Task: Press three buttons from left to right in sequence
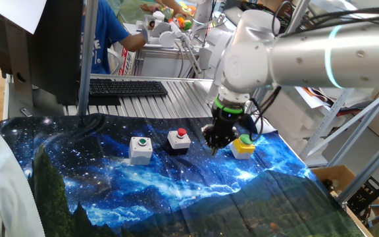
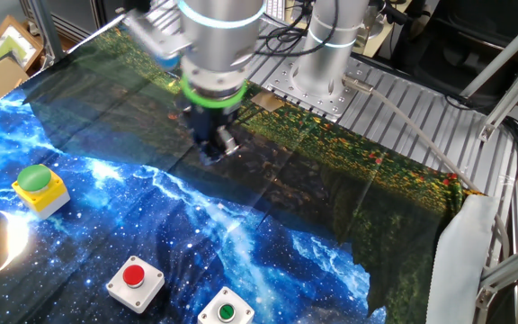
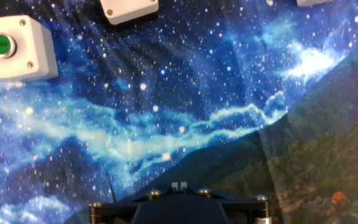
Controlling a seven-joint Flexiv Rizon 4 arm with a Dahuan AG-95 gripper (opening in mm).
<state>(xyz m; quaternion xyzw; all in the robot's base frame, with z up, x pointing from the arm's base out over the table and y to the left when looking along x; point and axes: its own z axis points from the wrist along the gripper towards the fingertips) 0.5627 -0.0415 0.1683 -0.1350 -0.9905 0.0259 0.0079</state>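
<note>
Fingers (image 3: 179, 186) pinched shut on nothing (pointing straight down); the three buttons (image 1: 178, 139) sit caps-up, their row running left-right.

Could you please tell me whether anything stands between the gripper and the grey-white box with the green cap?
Nothing visible does. The gripper hangs shut above bare starry cloth, and the grey-white box sits off to one side of it with only cloth between. The red-capped box lies beside that route.
</note>
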